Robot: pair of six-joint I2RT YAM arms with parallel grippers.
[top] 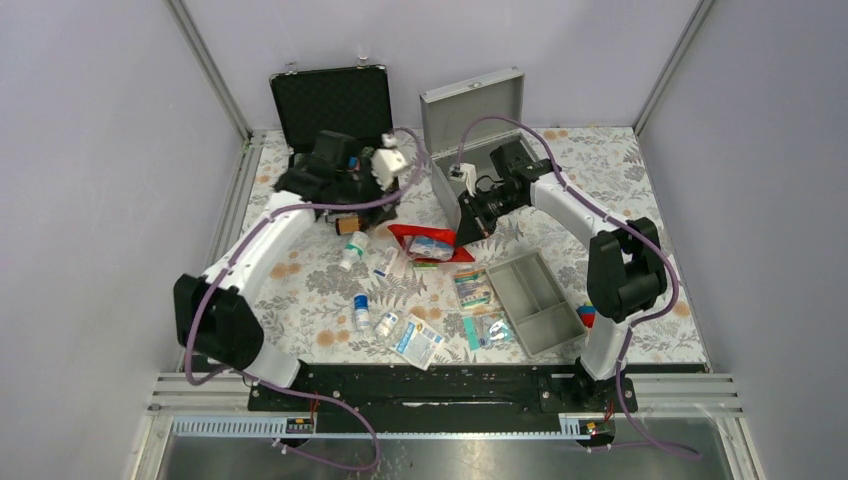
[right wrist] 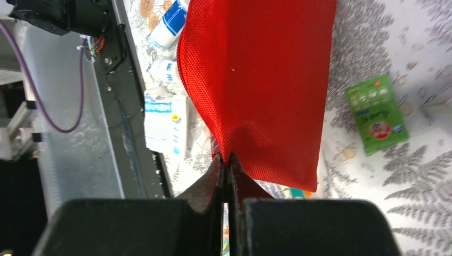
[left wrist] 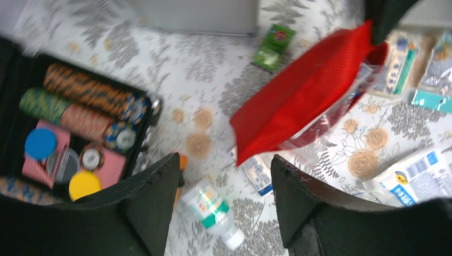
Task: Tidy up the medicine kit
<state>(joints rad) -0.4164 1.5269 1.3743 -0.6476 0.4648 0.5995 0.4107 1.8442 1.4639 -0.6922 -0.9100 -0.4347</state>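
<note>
The grey metal medicine kit box (top: 472, 108) stands open at the back centre, lid upright. Its grey divided tray (top: 535, 300) lies on the table at the front right. My right gripper (top: 468, 226) is shut on one edge of the flat red pouch (top: 430, 243). The right wrist view shows the fingers pinching the red fabric (right wrist: 256, 80), which hangs lifted off the table. My left gripper (left wrist: 224, 186) is open and empty. It hovers over a small white bottle with a green label (left wrist: 213, 210), beside the black chip case (left wrist: 64, 133).
The black case (top: 330, 105) stands open at the back left. Small bottles (top: 361, 310), sachets (top: 418, 340) and packets (top: 472, 288) lie scattered across the flowered table. A green box (right wrist: 378, 113) lies near the metal box. Grey walls enclose the table.
</note>
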